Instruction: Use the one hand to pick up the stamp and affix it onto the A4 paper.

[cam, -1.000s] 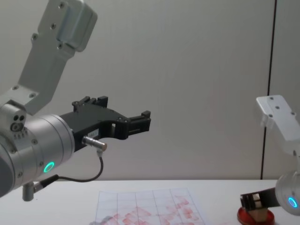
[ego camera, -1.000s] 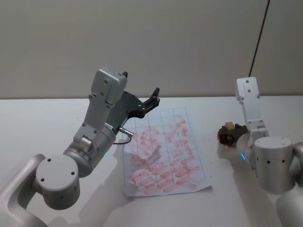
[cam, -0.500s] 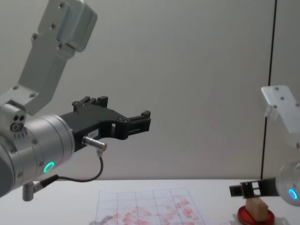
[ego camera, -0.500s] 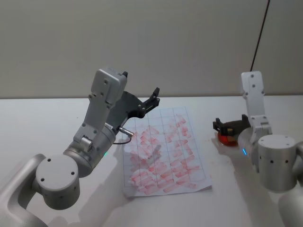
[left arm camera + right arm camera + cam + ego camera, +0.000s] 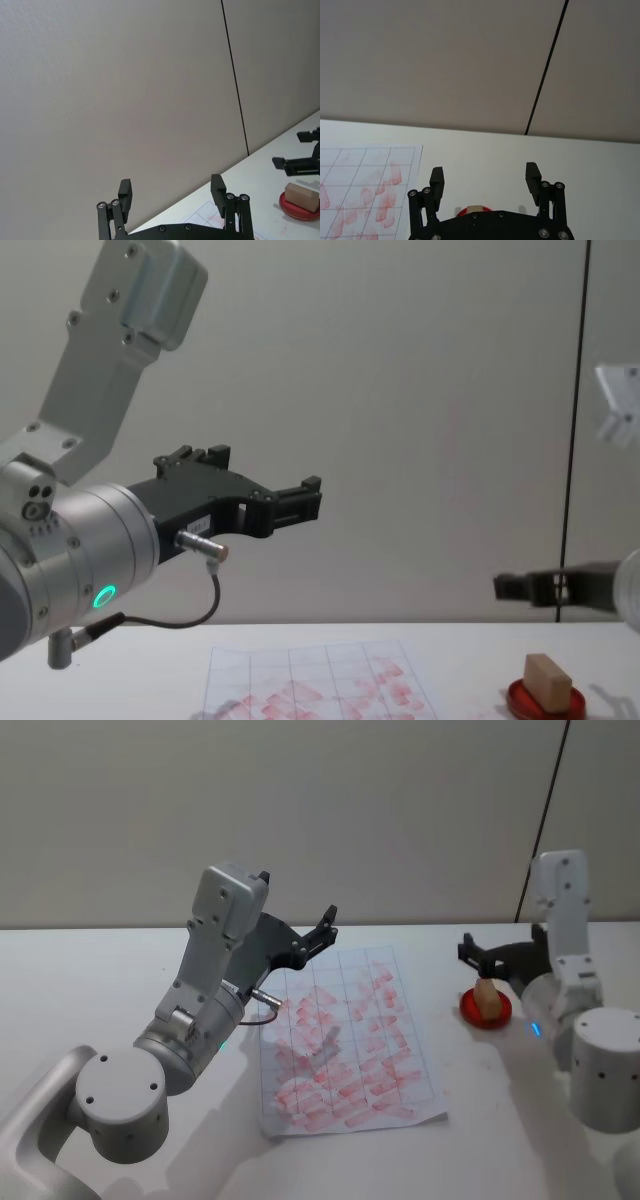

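Above the red ink pad (image 5: 487, 1011): right gripper (image 5: 478, 954), fingers (image 5: 436, 181) spread wide, holding nothing, clear of the stamp (image 5: 486, 998). Stamp lying on the pad, right of the A4 paper (image 5: 340, 1040). Over the paper's far left corner: left gripper (image 5: 326, 925), raised, fingers apart, empty.

A plain beige-grey wall (image 5: 380, 810) closes the scene behind the white counter (image 5: 90, 970). A thin dark vertical seam (image 5: 545, 810) runs down the wall at the right side, reaching the counter's far edge. The light is soft and even, laying faint shadows on the counter.
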Tool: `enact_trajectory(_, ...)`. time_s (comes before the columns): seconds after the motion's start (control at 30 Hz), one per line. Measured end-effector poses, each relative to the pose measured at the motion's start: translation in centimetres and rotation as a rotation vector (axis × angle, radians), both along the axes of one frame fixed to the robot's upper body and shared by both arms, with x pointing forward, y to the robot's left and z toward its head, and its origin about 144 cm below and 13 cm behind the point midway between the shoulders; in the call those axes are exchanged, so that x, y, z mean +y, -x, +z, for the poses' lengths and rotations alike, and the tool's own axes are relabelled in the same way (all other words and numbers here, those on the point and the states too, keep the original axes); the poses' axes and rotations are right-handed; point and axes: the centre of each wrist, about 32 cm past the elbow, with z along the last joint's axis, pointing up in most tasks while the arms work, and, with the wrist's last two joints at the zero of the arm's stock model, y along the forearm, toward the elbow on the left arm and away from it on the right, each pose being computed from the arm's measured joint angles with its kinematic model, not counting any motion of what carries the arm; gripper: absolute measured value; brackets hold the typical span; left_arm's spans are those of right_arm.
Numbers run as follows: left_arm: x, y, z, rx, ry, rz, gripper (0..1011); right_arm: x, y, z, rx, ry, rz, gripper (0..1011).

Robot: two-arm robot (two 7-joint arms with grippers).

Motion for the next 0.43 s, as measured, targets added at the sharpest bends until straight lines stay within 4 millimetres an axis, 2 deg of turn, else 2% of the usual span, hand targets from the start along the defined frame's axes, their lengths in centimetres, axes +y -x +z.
enact_trajectory(0.43, 0.0, 0.0, 0.0, 0.0, 0.0, 0.0, 1001, -2.5, 1.3, 0.0, -0.202, 0.004, 0.026, 1001)
